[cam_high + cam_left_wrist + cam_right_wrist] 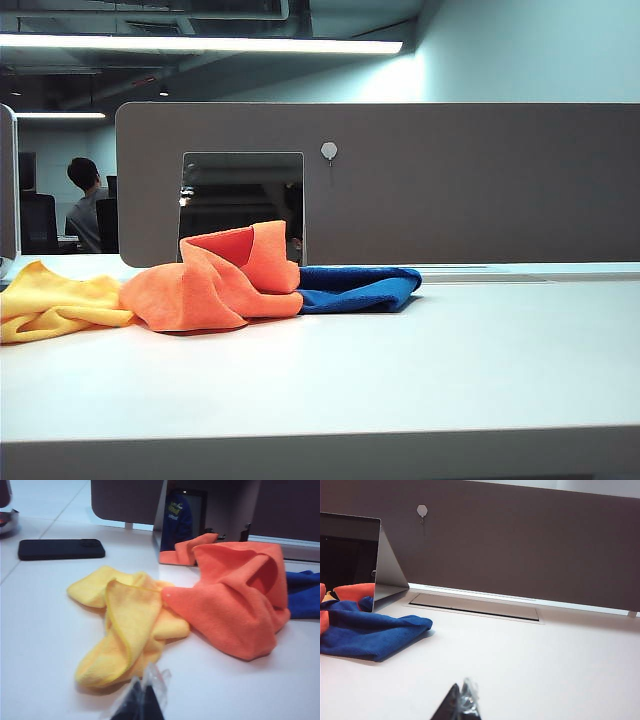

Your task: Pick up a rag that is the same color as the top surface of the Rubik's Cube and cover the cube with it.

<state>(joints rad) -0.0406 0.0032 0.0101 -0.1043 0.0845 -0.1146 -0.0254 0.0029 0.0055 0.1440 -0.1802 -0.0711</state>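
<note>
Orange rag (215,285) sits heaped, cube unseen, so left hand (145,697), shut and empty, should lift a corner; right hand (462,705) waits clenched.

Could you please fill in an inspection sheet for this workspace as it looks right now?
Surface: white table, bare in front of the cloths.
Job's things: orange rag lies bunched up between the other two cloths; the Rubik's Cube shows in no view.
Clutter: yellow cloth touching the rag on one side, blue cloth on the other; black phone; mirror standing behind the cloths.
Grippers: left gripper low over the table near the yellow cloth, holding nothing; right gripper shut and empty, over bare table beside the blue cloth.
Cables: nothing seen.
Surroundings: grey partition; seated person beyond it.
</note>
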